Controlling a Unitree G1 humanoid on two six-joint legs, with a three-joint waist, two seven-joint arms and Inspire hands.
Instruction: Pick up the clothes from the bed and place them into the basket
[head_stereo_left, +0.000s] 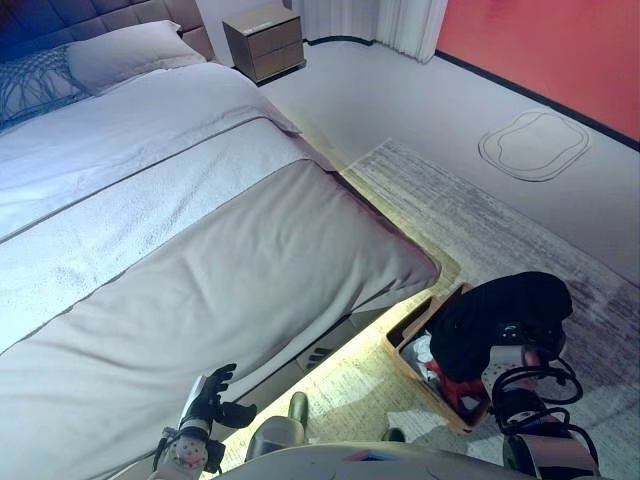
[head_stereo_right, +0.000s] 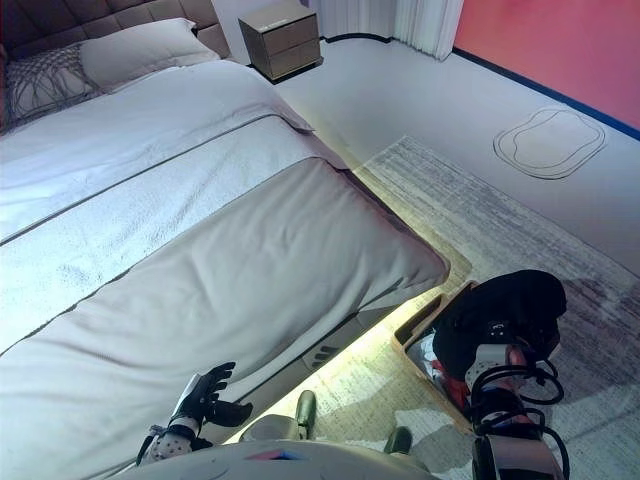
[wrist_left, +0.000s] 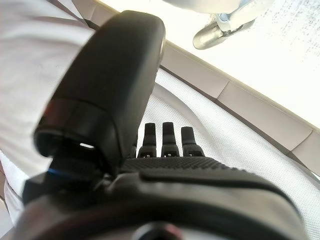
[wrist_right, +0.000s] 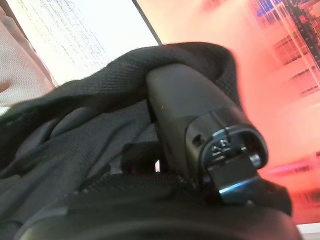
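A black garment (head_stereo_left: 505, 310) is bunched over my right hand (wrist_right: 185, 105) just above the basket (head_stereo_left: 397, 352) on the floor beside the bed's foot corner. In the right wrist view the black cloth (wrist_right: 75, 135) wraps round the thumb and hides the fingers. The basket holds white and red clothes (head_stereo_left: 455, 392). My left hand (head_stereo_left: 210, 395) hovers by the bed's near edge at lower left, open, with straight fingers (wrist_left: 162, 137) and nothing in it. No loose clothes show on the bed (head_stereo_left: 200, 260).
Grey and white covers lie on the bed, with pillows (head_stereo_left: 120, 52) at its head. A nightstand (head_stereo_left: 265, 42) stands at the far wall. A grey rug (head_stereo_left: 480, 220) lies beside the bed under the basket, with a small pale mat (head_stereo_left: 535, 145) beyond it.
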